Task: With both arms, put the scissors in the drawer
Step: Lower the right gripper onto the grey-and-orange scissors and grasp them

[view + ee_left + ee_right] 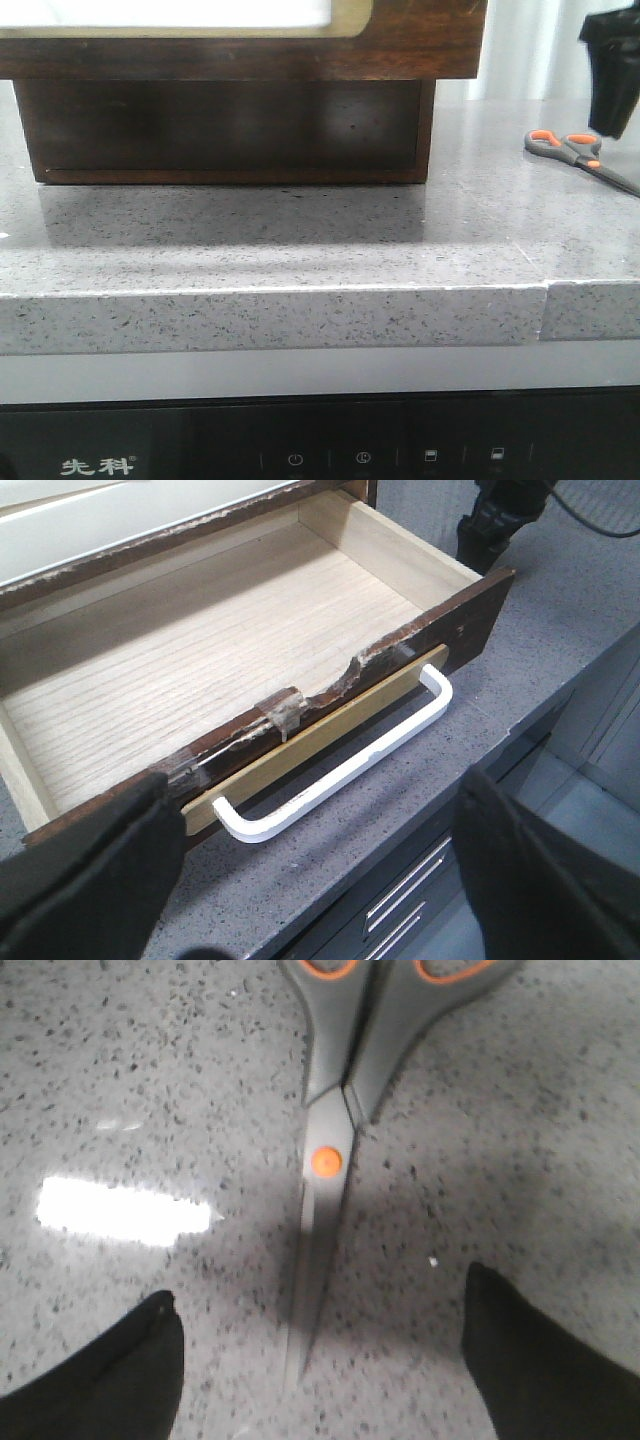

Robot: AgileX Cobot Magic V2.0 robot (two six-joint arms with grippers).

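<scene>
Scissors (325,1140) lie flat on our speckled surface (300,250); drawer (200,670) stands open; both jaws spread, holding nothing.

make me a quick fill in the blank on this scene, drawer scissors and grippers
1. The drawer is pulled open and its inside is ____.
2. The scissors lie on the ____ with blades closed.
3. The pivot screw on the scissors is coloured ____.
4. The right gripper hangs over the blades with its jaws ____.

Missing words: empty; countertop; orange; open
</scene>
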